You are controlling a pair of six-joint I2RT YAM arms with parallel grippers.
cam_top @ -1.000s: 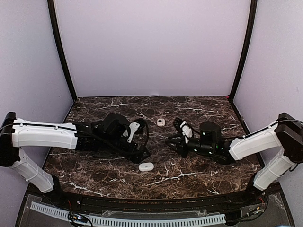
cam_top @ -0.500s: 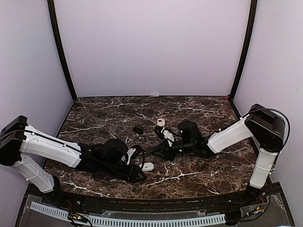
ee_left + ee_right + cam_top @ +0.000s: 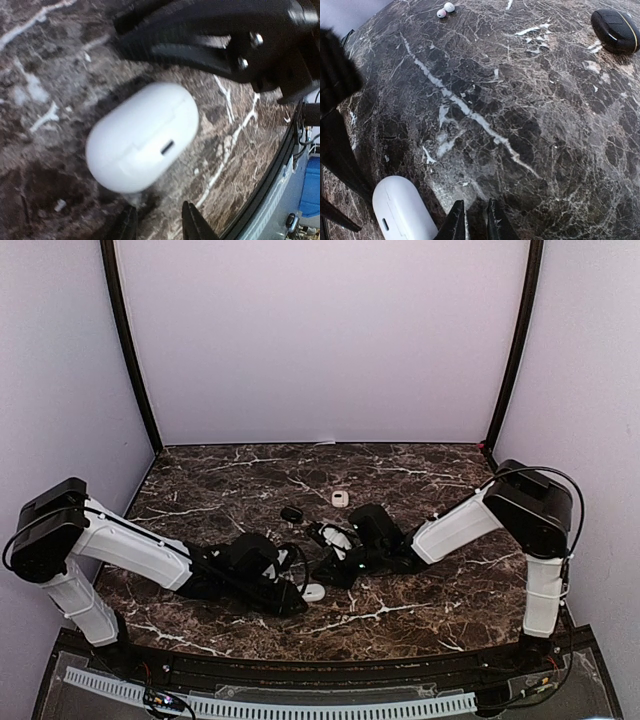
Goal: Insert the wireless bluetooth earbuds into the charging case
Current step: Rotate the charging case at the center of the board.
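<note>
The white charging case (image 3: pixel 142 135) lies closed on the dark marble, its port slot facing the left wrist camera. My left gripper (image 3: pixel 160 225) sits just short of it, jaws a little apart with only table between them; the left fingertip is by the case's near edge. In the top view the case (image 3: pixel 314 592) lies between both grippers. My right gripper (image 3: pixel 472 222) hovers low beside the case (image 3: pixel 400 210), jaws narrowed to a thin slit, empty. Two tiny earbuds (image 3: pixel 445 10) lie far off across the marble.
A black oval case (image 3: pixel 616 30) rests on the marble, also seen in the top view as the black case (image 3: pixel 291 513). A small white item (image 3: pixel 340 498) lies farther back. The right gripper's black body (image 3: pixel 225 35) hangs close above the white case.
Both arms have come in on the white case: the left swung toward the near edge, the right slid left. The left jaws closed from wide to a small gap; the right jaws narrowed.
</note>
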